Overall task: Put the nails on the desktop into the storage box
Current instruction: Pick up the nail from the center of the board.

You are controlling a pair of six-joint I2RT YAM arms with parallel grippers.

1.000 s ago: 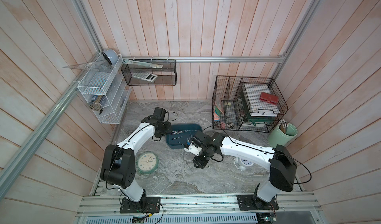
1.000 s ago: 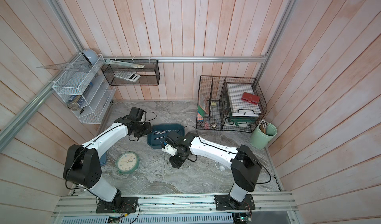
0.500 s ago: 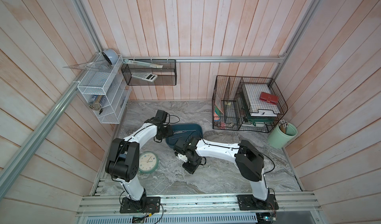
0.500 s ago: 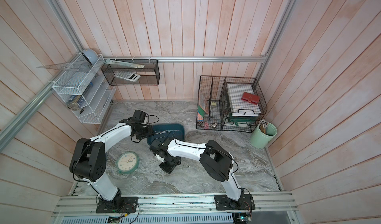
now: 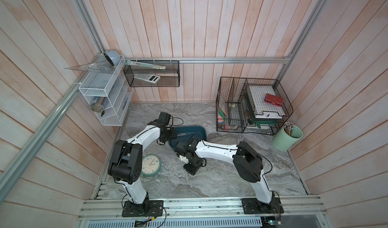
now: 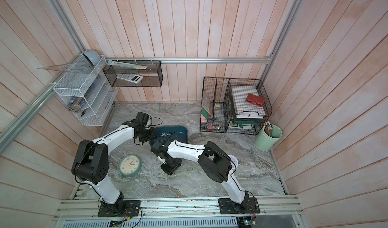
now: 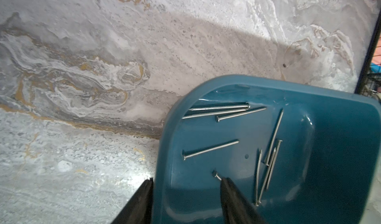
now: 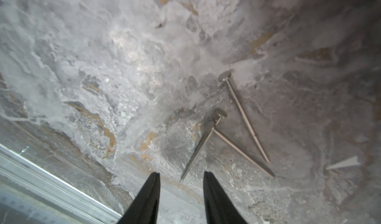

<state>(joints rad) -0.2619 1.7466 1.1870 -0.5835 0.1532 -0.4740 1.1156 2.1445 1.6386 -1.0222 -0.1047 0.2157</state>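
The storage box (image 7: 340, 142) is smooth, glossy plastic; the nails (image 7: 210, 149) are bare grey metal; the counter (image 7: 82, 47) looks matt and marble-veined; the walls (image 5: 189, 27) are wooden planks.

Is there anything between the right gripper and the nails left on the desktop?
Nothing visible does. In the right wrist view the right gripper has its jaws open. The nearest nail has its tip just ahead of them, two more nails lie beyond it, and only bare desktop shows between.

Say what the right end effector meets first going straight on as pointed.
Probably the nearest nail, whose tip lies just ahead of the right end effector, on the desktop; depth is unclear.
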